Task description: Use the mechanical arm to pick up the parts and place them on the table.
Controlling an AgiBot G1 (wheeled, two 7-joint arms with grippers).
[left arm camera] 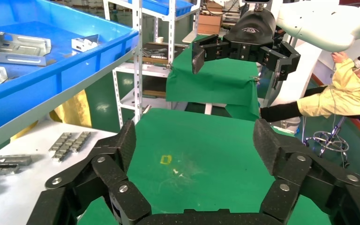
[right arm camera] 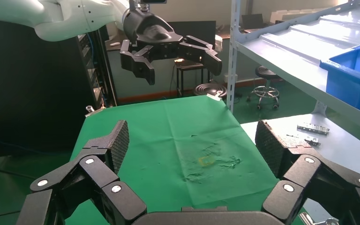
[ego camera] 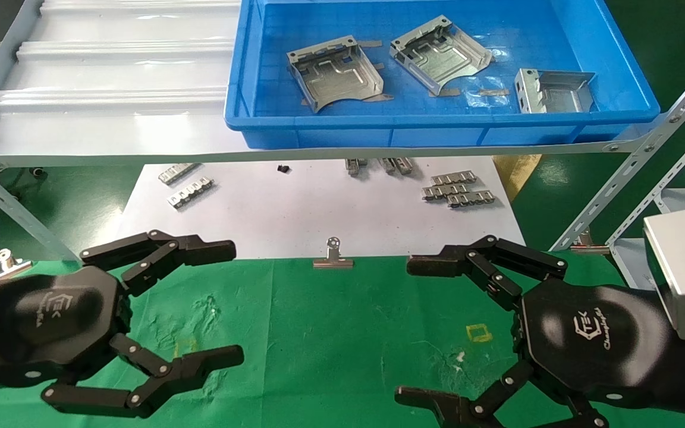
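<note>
In the head view, three flat silver stamped sheet-metal parts (ego camera: 333,72) lie in the blue plastic bin (ego camera: 628,71) on the shelf, well apart from the wrinkled green cloth table (ego camera: 319,333). The black left gripper (ego camera: 232,304) and black right gripper (ego camera: 405,327) hover over the cloth, both spread wide and empty.

The left wrist view shows the left gripper (left arm camera: 194,140) open above the yellow square mark (left arm camera: 166,160).

The right wrist view shows the same for the right gripper (right arm camera: 192,140).

The parts look light, stiff and slippery; I would pinch a folded rim.
</note>
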